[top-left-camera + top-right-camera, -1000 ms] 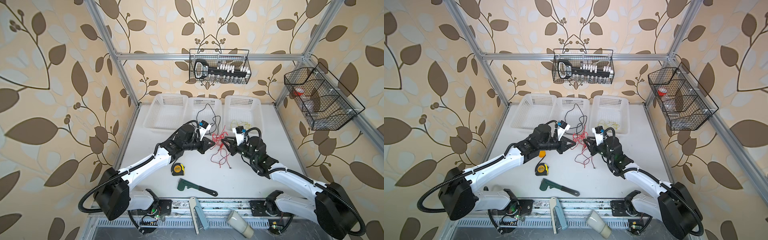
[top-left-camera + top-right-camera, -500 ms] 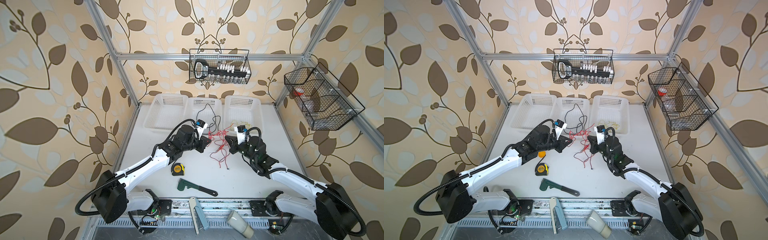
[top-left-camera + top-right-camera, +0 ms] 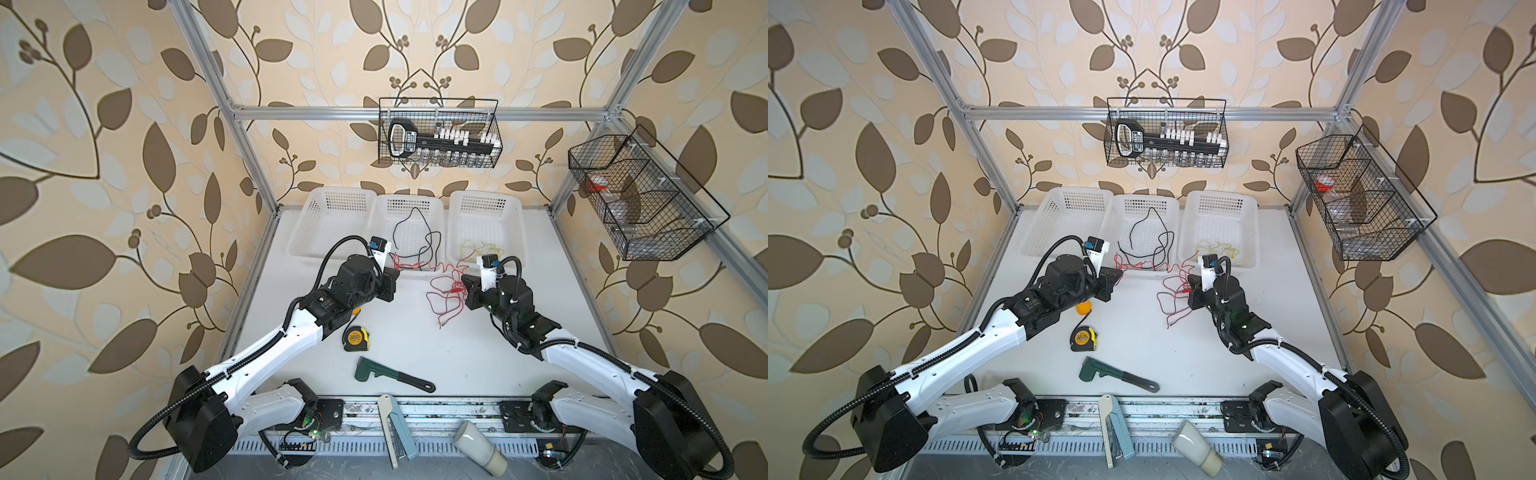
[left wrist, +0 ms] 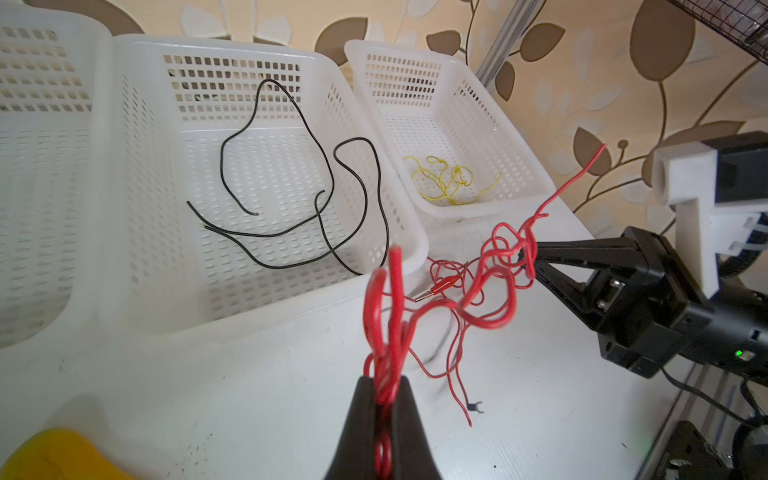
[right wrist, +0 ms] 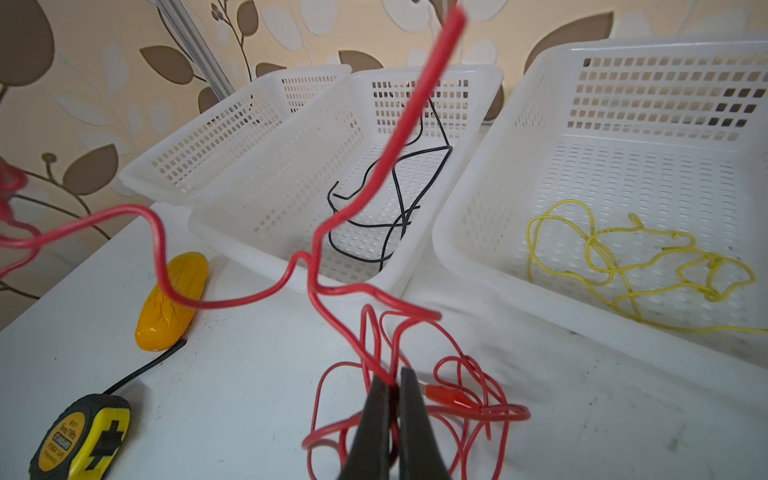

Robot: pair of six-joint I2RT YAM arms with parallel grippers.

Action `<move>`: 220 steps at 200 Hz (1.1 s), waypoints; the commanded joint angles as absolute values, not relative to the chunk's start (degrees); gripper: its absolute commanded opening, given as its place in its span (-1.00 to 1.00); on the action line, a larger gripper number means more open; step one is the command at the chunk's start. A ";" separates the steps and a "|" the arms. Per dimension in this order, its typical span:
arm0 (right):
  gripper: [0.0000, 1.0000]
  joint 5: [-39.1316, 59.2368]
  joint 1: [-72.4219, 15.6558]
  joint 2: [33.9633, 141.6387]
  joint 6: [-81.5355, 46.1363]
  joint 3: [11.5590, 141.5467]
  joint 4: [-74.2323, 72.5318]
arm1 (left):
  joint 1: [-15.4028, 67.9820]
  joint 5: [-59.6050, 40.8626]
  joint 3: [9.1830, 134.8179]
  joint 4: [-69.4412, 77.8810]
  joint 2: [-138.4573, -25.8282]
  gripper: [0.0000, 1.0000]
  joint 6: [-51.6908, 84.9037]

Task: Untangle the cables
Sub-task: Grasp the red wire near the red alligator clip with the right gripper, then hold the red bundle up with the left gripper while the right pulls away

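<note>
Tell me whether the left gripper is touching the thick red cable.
Touching: the left wrist view shows the left gripper clamped shut on the thick red cable.
</note>
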State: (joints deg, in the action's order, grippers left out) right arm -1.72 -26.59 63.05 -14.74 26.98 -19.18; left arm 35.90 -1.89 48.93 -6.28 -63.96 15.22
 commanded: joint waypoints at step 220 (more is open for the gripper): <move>-0.32 0.76 -25.11 67.51 -14.12 23.21 -21.31 | 34.19 -20.02 51.54 0.61 -64.80 -1.00 15.31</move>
